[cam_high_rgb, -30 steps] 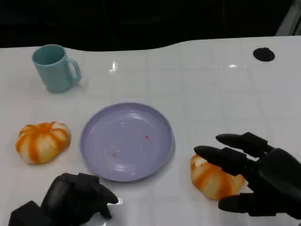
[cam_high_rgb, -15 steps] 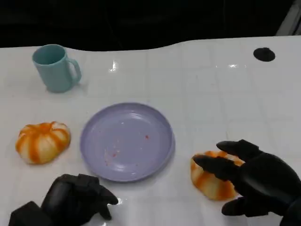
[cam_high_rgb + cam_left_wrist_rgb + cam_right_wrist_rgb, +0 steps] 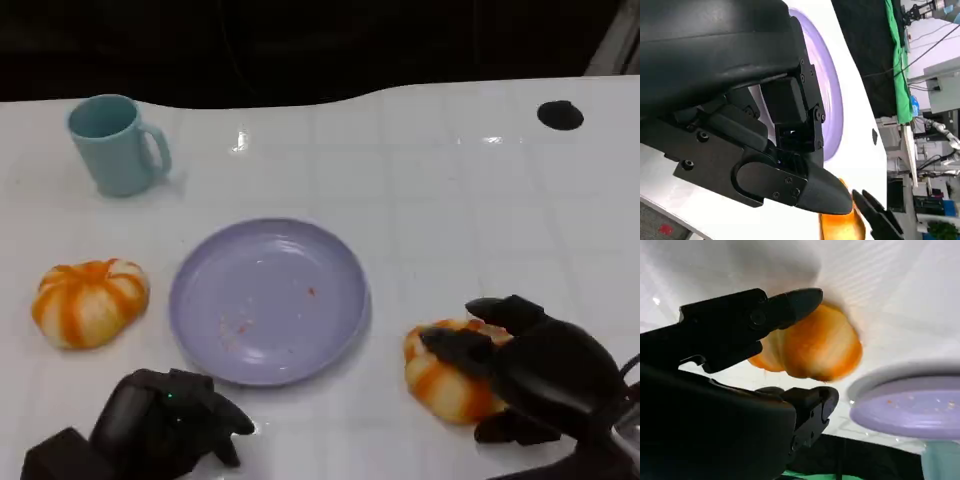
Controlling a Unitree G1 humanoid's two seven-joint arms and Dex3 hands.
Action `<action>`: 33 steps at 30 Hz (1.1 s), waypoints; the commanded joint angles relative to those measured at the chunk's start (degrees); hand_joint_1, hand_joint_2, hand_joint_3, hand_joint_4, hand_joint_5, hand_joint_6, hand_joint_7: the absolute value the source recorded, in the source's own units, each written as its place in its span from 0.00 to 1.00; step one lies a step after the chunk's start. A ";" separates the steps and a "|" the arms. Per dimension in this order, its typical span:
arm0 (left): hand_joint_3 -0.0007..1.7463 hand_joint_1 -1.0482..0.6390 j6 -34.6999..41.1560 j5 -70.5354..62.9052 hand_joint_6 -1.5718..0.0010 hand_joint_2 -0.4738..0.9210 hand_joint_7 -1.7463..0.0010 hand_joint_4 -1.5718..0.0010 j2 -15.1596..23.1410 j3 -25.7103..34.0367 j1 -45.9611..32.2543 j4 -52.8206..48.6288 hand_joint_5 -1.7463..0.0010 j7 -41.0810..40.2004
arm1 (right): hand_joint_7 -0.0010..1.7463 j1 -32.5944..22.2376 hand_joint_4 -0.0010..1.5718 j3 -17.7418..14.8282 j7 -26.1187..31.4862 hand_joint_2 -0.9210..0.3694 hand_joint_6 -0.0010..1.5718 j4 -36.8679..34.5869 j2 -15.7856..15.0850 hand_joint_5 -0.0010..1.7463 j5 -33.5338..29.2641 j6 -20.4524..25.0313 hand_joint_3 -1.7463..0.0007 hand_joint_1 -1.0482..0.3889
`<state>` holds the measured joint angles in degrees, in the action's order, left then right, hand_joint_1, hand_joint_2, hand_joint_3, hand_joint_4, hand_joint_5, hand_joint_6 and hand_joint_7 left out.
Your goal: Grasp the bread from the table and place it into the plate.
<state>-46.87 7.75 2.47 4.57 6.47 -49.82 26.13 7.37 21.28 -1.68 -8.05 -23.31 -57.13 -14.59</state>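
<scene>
The right hand (image 3: pixel 530 375) lies over the bread (image 3: pixel 445 378) at the near right of the white table (image 3: pixel 440 200). Its fingers (image 3: pixel 462 343) are curled on the top of the bread and reach toward the plate, and 1 more finger sits low at the near side of the bread. In the right wrist view the bread (image 3: pixel 815 347) sits between 1 finger above (image 3: pixel 790 302) and 1 finger below, and only the upper one seems to touch it, so the hand does not grip the bread yet. The bread is on the table, just beside the right rim of the purple plate (image 3: pixel 268 300), not in it. The plate has only some small crumbs inside.

The left hand (image 3: pixel 165 425) rests at the near left, in front of the plate. Its fingers are curled in and it holds nothing. In the left wrist view the plate (image 3: pixel 827 95) is close past this hand, and the bread (image 3: pixel 842 225) shows further on with the dark fingers of the right hand (image 3: pixel 880 220) next to it.

A 2nd orange and white bread (image 3: pixel 90 302) lies well to the left of the plate. A light blue mug (image 3: pixel 115 145) stands upright at the far left. A small black round mark (image 3: pixel 559 115) is on the far right of the table.
</scene>
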 commanded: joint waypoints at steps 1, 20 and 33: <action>0.08 0.00 0.36 -0.33 0.10 1.00 0.70 0.20 0.82 0.12 -0.70 0.61 0.37 -0.72 | 0.02 2.44 0.06 2.23 2.06 0.00 0.21 -4.00 -1.20 0.17 -1.09 0.40 0.95 0.33; 0.08 0.00 0.73 -0.64 0.10 1.00 0.70 0.20 0.28 -0.13 -0.65 0.76 0.37 -1.35 | 0.99 7.12 0.53 2.72 24.68 0.18 0.39 -18.48 -0.07 1.00 6.58 -14.67 0.56 0.56; 0.09 0.00 0.95 -0.84 0.10 1.00 0.70 0.20 0.16 -0.04 -0.30 0.39 0.37 -1.53 | 1.00 12.09 0.56 2.48 34.53 0.33 0.41 -22.23 4.65 1.00 10.12 -21.22 0.38 0.62</action>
<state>-46.25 7.04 1.87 4.39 6.03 -48.93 25.10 17.46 24.23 32.40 -30.08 -19.67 -48.72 -34.97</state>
